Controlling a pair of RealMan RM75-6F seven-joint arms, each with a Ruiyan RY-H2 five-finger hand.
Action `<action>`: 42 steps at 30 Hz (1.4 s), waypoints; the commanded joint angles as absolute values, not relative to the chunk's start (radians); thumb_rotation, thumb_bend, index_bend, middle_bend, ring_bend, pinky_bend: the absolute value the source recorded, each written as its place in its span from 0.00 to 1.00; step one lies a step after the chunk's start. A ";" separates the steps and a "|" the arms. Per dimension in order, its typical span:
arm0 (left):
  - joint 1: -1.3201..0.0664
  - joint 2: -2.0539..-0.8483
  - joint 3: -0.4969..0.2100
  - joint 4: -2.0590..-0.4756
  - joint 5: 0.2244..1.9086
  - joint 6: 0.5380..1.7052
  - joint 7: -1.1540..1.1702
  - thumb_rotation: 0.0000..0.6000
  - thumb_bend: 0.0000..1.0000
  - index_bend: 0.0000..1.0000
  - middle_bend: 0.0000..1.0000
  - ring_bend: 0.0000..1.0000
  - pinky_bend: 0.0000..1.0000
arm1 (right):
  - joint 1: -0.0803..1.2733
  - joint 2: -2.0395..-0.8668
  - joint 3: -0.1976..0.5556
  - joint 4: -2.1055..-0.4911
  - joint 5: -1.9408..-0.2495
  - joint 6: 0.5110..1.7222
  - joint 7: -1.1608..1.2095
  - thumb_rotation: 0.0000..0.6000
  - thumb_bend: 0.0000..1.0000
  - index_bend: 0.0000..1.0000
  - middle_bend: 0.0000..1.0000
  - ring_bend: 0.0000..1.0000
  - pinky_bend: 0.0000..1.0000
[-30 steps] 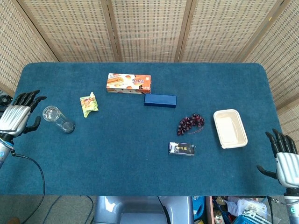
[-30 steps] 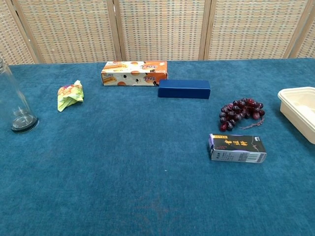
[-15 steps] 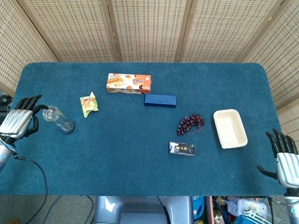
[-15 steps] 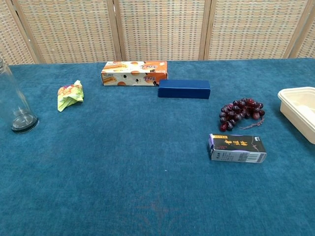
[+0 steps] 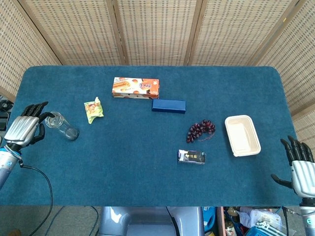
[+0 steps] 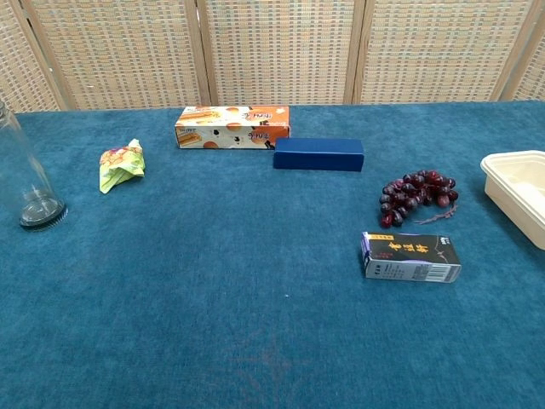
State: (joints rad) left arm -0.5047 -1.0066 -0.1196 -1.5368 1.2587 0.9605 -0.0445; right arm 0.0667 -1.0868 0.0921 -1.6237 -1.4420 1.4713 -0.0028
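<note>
Left hand (image 5: 23,130) has slid in toward the glass (image 5: 61,126) since the earlier head frames; the gap was clear before, and now its fingertips sit right at the rim. Contact vs just short: can't tell from the head view. Fingers are spread and part-curled, nothing in the hand. Chest view doesn't show the hand, only the glass (image 6: 24,179) standing upright at the left edge.

Key relation: glass lies directly to the inboard side of the left hand, level with it, long axis vertical, mouth up. Green snack packet (image 5: 92,109) sits beyond the glass, a bit toward the back, apart from it.

Right hand (image 5: 301,169) is off the opposite table corner, fingers spread, holding nothing, well apart from the glass. Left hand is the nearer by far.
</note>
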 commanded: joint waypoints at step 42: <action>-0.514 -1.051 -0.129 -1.499 1.241 0.961 -0.054 1.00 0.84 0.27 0.00 0.00 0.00 | 0.069 -1.090 0.093 -1.621 -1.434 1.464 -0.010 1.00 0.00 0.00 0.00 0.00 0.00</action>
